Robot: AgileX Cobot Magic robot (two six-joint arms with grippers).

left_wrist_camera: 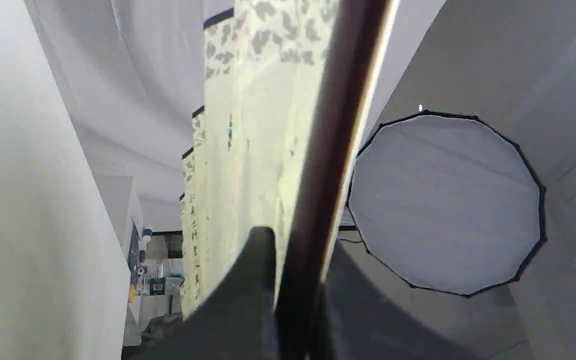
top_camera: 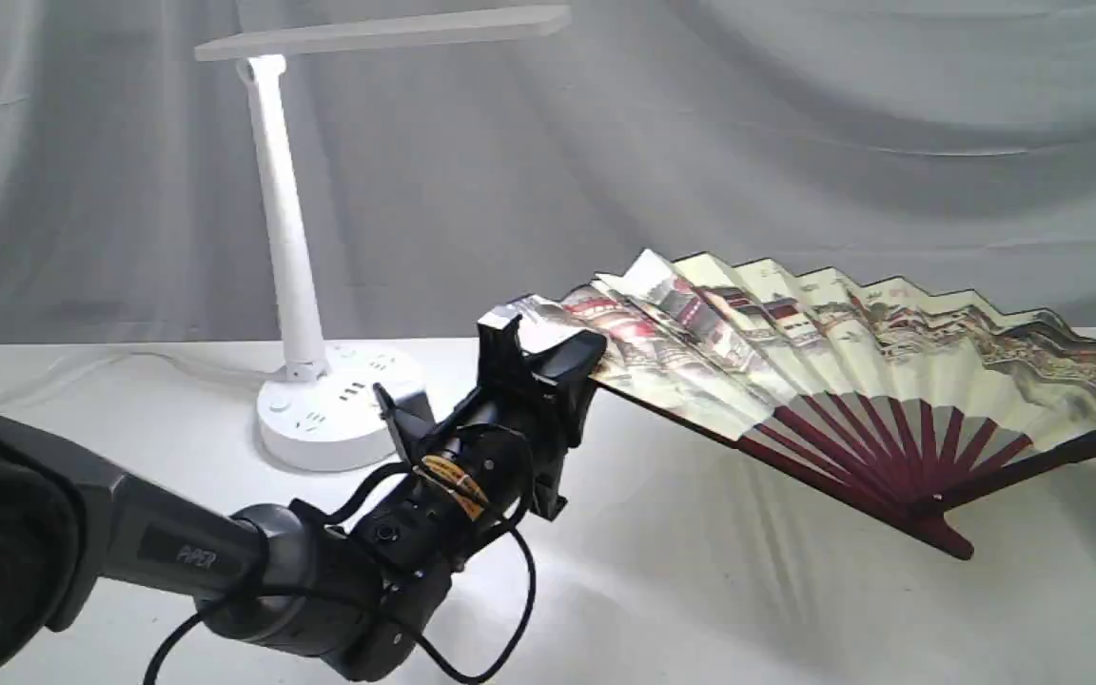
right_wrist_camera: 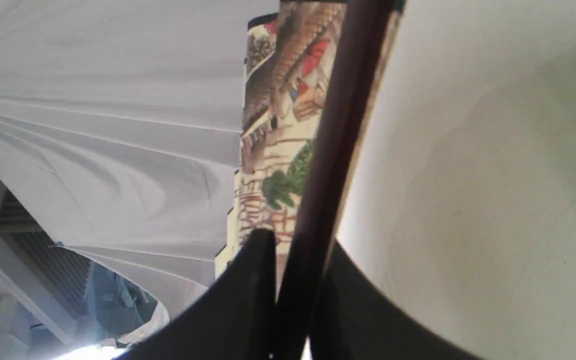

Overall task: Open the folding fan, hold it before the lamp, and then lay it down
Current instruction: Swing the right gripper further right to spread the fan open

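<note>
So the fan (top_camera: 852,342) is spread wide open, painted side facing the exterior camera; cream pleats, buildings, bits of red, maroon ribs running down to the pivot. It's up off the table (top_camera: 662,590) and tilted, with the pivot end lowest; that end sits really close to the tabletop, but I can't tell if it actually touches.

The left gripper (top_camera: 543,347) is clamped on the outer rib (left_wrist_camera: 328,150) at the fan's left end; in its wrist view the dark rib runs straight between the two black fingers (left_wrist_camera: 248,280) with no gap showing, so that's a firm pinch. The right gripper (right_wrist_camera: 295,295) is doing the same at the other end; its wrist view shows the other outer rib (right_wrist_camera: 338,125) squeezed between its fingers, with painted paper beside it. In the exterior view that end of the fan runs off the right edge, so the right gripper itself doesn't really show there.

The lamp (top_camera: 286,238) stands at the back left of the table; round base with sockets, slim stem, flat head up top. The fan is to its right in that view, well apart from the base; how far in front I can't say.

Grey cloth (top_camera: 795,143) hangs behind everything; the left wrist view also catches a round white panel (left_wrist_camera: 443,205) with a black rim.
</note>
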